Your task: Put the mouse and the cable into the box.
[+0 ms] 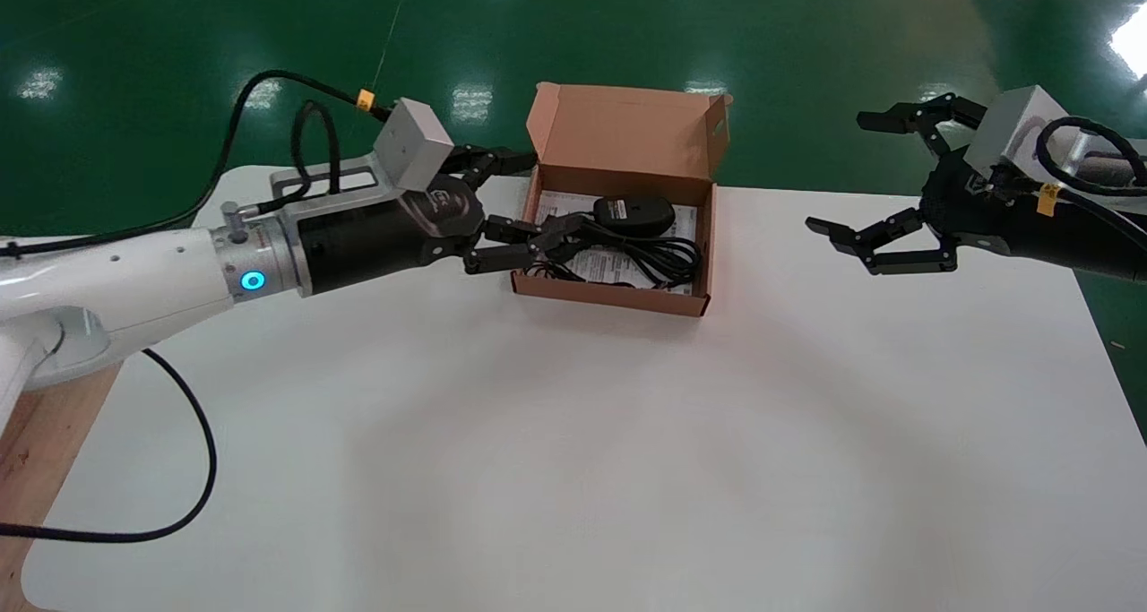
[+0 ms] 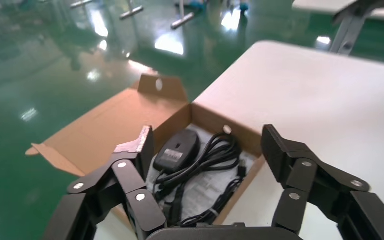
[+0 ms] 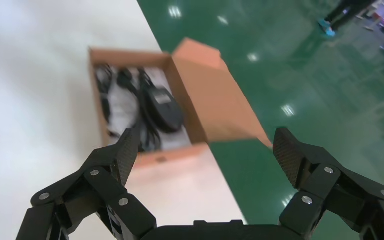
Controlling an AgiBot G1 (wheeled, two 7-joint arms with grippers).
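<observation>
An open brown cardboard box (image 1: 618,298) stands at the far middle of the white table, its lid (image 1: 627,133) tilted back. Inside lie a black mouse (image 1: 633,211) (image 2: 176,149) (image 3: 166,111) turned underside up and a coiled black cable (image 1: 638,258) (image 2: 215,155) on a printed sheet. My left gripper (image 1: 520,209) (image 2: 207,150) hovers open at the box's left wall, holding nothing. My right gripper (image 1: 847,177) (image 3: 205,150) hangs open to the right of the box, above the table's far edge, with nothing in it.
The white table (image 1: 573,451) stretches wide in front of the box. A wooden surface (image 1: 36,451) shows at the lower left. Green floor (image 1: 573,30) lies beyond the far edge. A black cable (image 1: 193,433) loops under my left arm.
</observation>
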